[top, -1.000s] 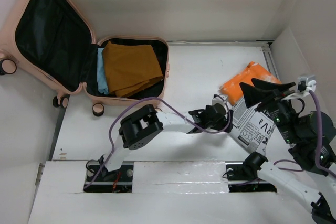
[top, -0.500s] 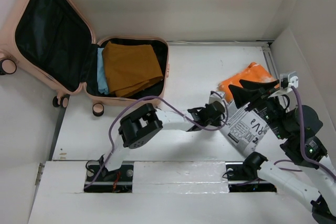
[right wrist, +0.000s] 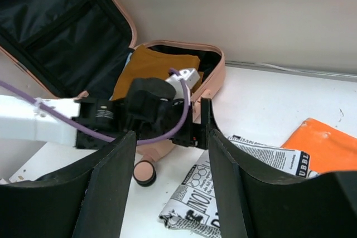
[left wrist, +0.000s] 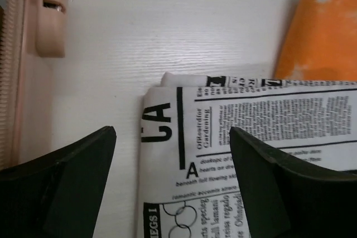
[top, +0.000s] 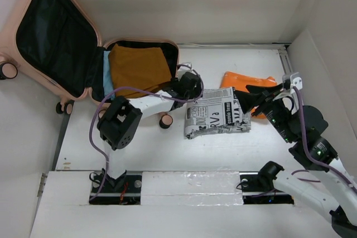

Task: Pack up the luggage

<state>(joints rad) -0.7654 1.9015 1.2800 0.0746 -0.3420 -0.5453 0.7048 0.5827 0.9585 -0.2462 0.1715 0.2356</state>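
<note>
Jaws of the left gripper (left wrist: 172, 133) stand wide apart and hold nothing. They hang over one corner of a folded white packet printed like newspaper (left wrist: 234, 132). Just to one side of that corner is the pale peach-pink hard-shell suitcase (left wrist: 28, 82). Jaws of the right gripper (right wrist: 172, 135) are also spread and hold nothing. They are poised above the packet's other end, near a flat orange packet (top: 245, 80) that the newsprint one partly overlaps.

The suitcase lies open at the far left of the white table (top: 139, 149), with its lid propped back past the table's edge. The lower half holds a folded mustard-brown cloth (top: 136, 71) with a light blue cloth (top: 107, 85) beside it, towards the hinge. The lid's black lining holds nothing.

The shell has rounded corners and a pink rim (top: 178, 65). A pink-and-black caster wheel (top: 165, 121) shows at the near corner, and another (top: 8, 71) beside the lid.

The left arm crosses the suitcase's near edge and hides part of it. Both wrist views cut off the orange packet. The small print on the newsprint packet cannot be read from above.
</note>
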